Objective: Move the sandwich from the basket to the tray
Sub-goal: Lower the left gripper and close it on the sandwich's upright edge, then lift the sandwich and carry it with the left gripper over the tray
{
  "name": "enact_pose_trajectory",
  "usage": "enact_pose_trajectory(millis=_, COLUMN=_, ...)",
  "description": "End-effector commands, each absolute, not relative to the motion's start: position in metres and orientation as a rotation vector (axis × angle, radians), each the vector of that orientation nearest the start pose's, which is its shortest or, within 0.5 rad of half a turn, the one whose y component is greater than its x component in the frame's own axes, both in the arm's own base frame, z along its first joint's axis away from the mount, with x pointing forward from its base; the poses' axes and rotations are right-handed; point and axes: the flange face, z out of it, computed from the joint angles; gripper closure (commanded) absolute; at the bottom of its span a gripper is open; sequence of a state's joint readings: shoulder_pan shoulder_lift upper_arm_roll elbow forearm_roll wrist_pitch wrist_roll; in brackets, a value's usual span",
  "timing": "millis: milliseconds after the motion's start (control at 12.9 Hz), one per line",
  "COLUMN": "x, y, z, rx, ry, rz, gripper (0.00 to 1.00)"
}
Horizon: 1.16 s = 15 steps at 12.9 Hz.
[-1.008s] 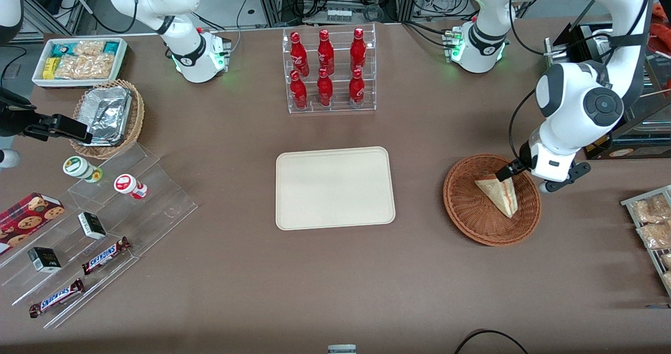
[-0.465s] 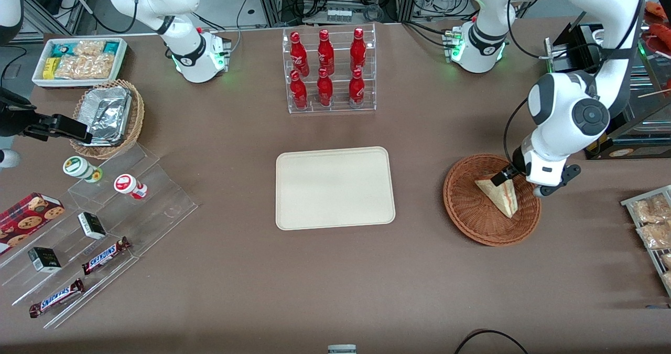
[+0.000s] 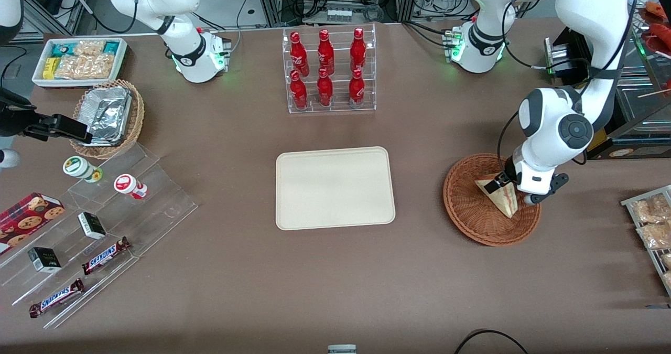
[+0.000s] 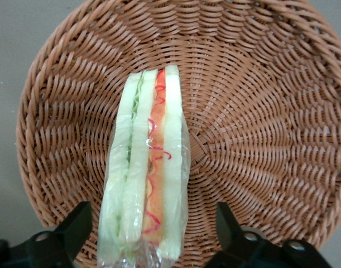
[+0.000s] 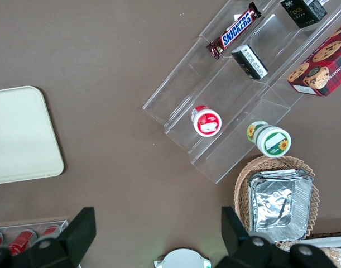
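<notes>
My hand (image 4: 150, 234) is coming down over the basket (image 3: 472, 215), fingers (image 4: 72, 231) spread wide on either side of the wrapped sandwich (image 4: 145, 184), which lies in the basket, well apart from the tray (image 3: 334, 187).

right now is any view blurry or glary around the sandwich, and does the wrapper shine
Left wrist view: sharp; the sandwich shows a faint sheen on its clear wrap, the open tool straddling its end, its fingers dark and partly cropped. Front view: even light, no glare on the basket; the arm hides part of the sandwich.
</notes>
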<state>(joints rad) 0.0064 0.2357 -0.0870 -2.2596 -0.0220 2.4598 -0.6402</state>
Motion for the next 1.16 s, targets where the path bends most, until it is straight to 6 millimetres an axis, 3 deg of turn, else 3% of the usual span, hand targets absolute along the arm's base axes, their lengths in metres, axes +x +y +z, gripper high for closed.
enact_pose_trajectory(millis=0, x=0.530, y=-0.041, z=0.246, rx=-3.017, ry=-0.945, rz=0.084, gripper=0.58)
enact_pose_trajectory(millis=78, x=0.529, y=-0.040, z=0.246, rx=-3.016, ry=-0.942, rz=0.086, gripper=0.85)
enact_pose_trajectory(millis=155, x=0.528, y=-0.039, z=0.248, rx=-3.016, ry=-0.935, rz=0.092, gripper=1.00)
enact_pose_trajectory(millis=388, x=0.529, y=-0.042, z=0.275, rx=-3.014, ry=-0.892, rz=0.104, gripper=1.00)
enact_pose_trajectory(millis=543, x=0.538, y=-0.059, z=0.296, rx=-3.029, ry=-0.829, rz=0.115, gripper=1.00)
enact_pose_trajectory(millis=775, x=0.545, y=-0.122, z=0.322, rx=-3.058, ry=-0.626, rz=0.168, gripper=1.00)
enact_pose_trajectory(millis=930, x=0.553, y=-0.152, z=0.340, rx=-3.069, ry=-0.527, rz=0.193, gripper=1.00)
enact_pose_trajectory(millis=1085, x=0.549, y=-0.203, z=0.341, rx=-3.084, ry=-0.393, rz=0.207, gripper=1.00)
